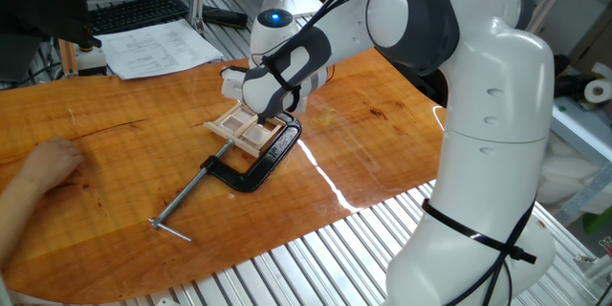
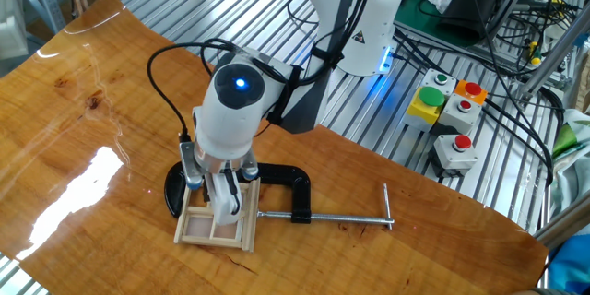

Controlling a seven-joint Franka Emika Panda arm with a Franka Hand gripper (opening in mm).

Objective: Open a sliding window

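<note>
The sliding window (image 1: 232,126) is a small light-wood frame with crossbars, lying flat on the wooden table and held by a black C-clamp (image 1: 266,158). It also shows in the other fixed view (image 2: 214,240), under the wrist. My gripper (image 1: 258,120) points straight down with its fingertips inside the frame, on the inner sash. In the other fixed view the gripper (image 2: 224,210) has its fingers close together, touching the wood. The wrist hides part of the window.
The clamp's long steel screw (image 2: 324,216) sticks out over the table toward its edge. A person's hand (image 1: 46,163) rests on the table at the left. Papers (image 1: 158,48) and a keyboard (image 1: 134,11) lie behind. Button boxes (image 2: 447,101) stand beside the table.
</note>
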